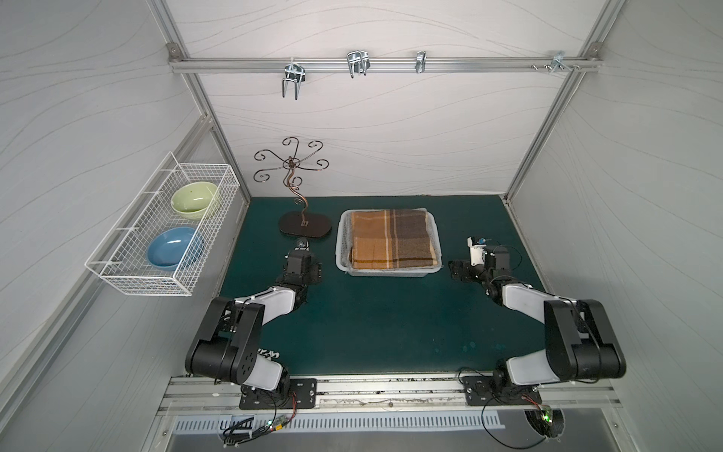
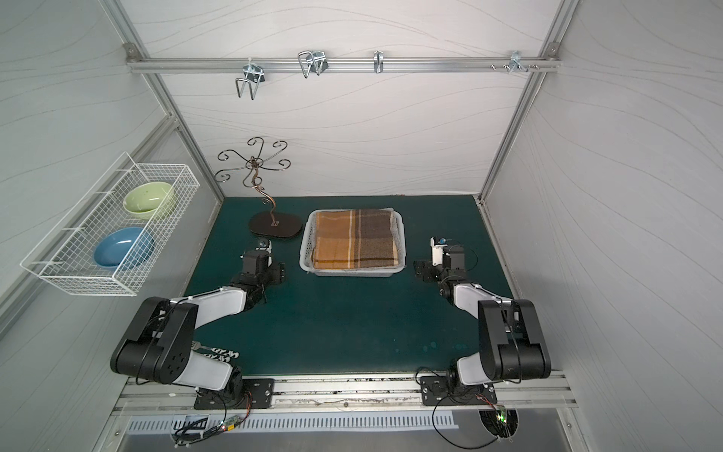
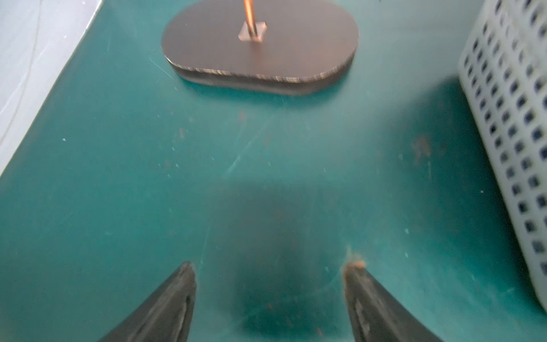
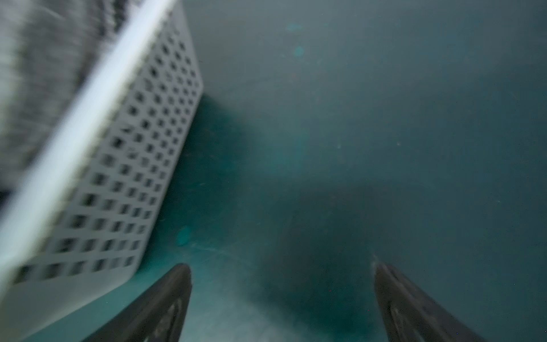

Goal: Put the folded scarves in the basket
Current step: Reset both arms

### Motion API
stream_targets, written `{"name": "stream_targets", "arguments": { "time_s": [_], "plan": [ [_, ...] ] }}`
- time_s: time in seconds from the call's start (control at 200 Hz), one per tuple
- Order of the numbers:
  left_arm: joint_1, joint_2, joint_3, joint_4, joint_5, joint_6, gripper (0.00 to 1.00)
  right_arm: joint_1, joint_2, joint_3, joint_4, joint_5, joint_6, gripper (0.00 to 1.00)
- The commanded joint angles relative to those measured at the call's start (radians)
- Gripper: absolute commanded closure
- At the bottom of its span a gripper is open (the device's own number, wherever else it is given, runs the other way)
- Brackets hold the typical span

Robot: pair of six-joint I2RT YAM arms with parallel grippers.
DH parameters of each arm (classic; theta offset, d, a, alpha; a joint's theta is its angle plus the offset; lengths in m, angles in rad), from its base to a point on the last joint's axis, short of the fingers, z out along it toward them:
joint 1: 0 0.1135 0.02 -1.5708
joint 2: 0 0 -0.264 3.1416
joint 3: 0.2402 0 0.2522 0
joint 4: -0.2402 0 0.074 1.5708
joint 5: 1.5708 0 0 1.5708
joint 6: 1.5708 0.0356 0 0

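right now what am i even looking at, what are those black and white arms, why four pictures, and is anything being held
Those are two robot arms fixed at the table's front edge, each ending in a two-fingered gripper. Two pictures look down from overhead and are nearly identical. The other two come from cameras on the wrists, looking past the left gripper and the right gripper. Both grippers are open and hold nothing. On the green mat sits a white perforated basket with the folded plaid scarf already inside. Beside it stands a curly metal stand. A wire rack on the side wall holds a green bowl and a blue bowl.
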Motion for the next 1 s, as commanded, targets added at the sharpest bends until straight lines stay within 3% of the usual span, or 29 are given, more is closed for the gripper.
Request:
{"name": "stream_targets", "arguments": {
  "time_s": [0.0,0.075,0.155,0.205,0.255,0.32,0.37,0.995],
  "plan": [
    [0.048,-0.042,-0.051,0.236,0.059,0.052,0.19,-0.001,-0.006,-0.066,0.3,0.084,-0.014,0.01],
    [0.064,-0.042,-0.16,0.456,0.076,0.08,0.18,-0.004,0.016,-0.105,0.383,0.087,-0.013,0.01],
    [0.088,0.051,-0.174,0.576,0.099,0.068,0.16,-0.005,0.081,-0.12,0.462,0.072,-0.01,0.01],
    [0.131,0.083,-0.143,0.535,0.181,0.046,0.16,0.0,0.118,-0.114,0.498,0.073,-0.022,0.01],
    [0.158,0.084,-0.122,0.496,0.203,0.019,0.16,0.001,0.1,-0.086,0.406,0.069,-0.021,0.01],
    [0.173,0.085,-0.115,0.484,0.221,-0.001,0.15,-0.006,0.115,-0.086,0.433,0.056,-0.018,0.01],
    [0.175,0.085,-0.113,0.479,0.22,0.001,0.01,-0.017,0.112,-0.074,0.402,0.033,-0.012,0.01],
    [0.175,0.08,-0.116,0.479,0.222,0.0,0.01,-0.021,0.112,-0.077,0.411,0.026,-0.01,0.01]
  ]
}}
